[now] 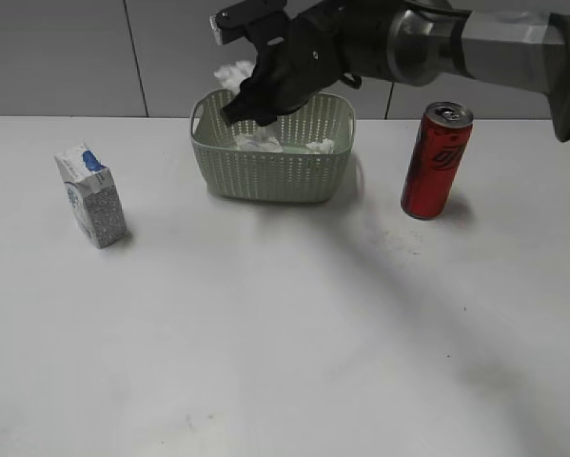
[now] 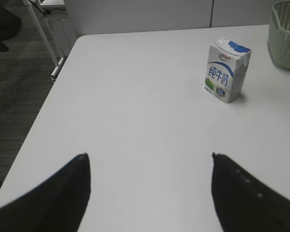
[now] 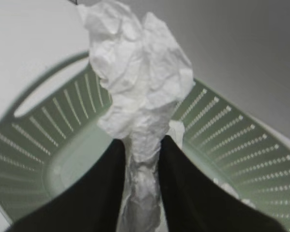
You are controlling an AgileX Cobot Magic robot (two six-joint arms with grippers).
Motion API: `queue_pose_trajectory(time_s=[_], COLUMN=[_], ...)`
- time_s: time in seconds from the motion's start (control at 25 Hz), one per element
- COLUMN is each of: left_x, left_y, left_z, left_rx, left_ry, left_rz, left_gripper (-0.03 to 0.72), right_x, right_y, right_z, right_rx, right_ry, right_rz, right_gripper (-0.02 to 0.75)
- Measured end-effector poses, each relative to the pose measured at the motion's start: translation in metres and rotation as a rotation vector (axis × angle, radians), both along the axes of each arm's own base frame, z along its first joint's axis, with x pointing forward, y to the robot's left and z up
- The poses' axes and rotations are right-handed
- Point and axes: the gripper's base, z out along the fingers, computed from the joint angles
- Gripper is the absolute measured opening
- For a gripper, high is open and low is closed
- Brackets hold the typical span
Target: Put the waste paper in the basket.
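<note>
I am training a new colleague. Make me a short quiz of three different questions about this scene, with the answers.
1. True or false: the right gripper holds a paper wad above the basket.
2. Multiple choice: what stands right of the basket in the exterior view? A) carton B) red can C) cup
3. Fill in: the left gripper has its jaws ____ over bare table.

Key:
1. True. The jaws pinch the wad's lower end.
2. B, the red can. The carton is left of the basket.
3. Open, holding nothing.
</note>
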Motion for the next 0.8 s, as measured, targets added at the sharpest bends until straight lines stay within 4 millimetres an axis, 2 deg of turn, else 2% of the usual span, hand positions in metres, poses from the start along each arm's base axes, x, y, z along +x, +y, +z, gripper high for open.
queue_pose_trajectory(time_s=[0.16, 0.28, 0.6, 0.8], left_x=[0.000, 0.000, 0.000, 0.000], left_y=[0.000, 0.000, 0.000, 0.000], left_z=[0.000, 0.000, 0.000, 0.000], left_rx=[0.000, 0.000, 0.000, 0.000], left_ry=[0.000, 0.000, 0.000, 0.000], left_rz=[0.000, 0.000, 0.000, 0.000], left_gripper=[0.572, 0.572, 0.572, 0.572], right_x=[-0.001, -0.002, -0.012, -0.031], right_y=[-0.002, -0.004, 0.002, -0.016], right_z=[-0.007, -0.002, 0.048, 0.075], right_rx=[-0.035, -0.063, -0.076, -0.200], right_ry=[0.041, 0.080, 0.235, 0.365], right_rz=[-0.011, -0.030, 0.054, 0.051], right_gripper=[0.490, 0.573, 0.581, 0.575])
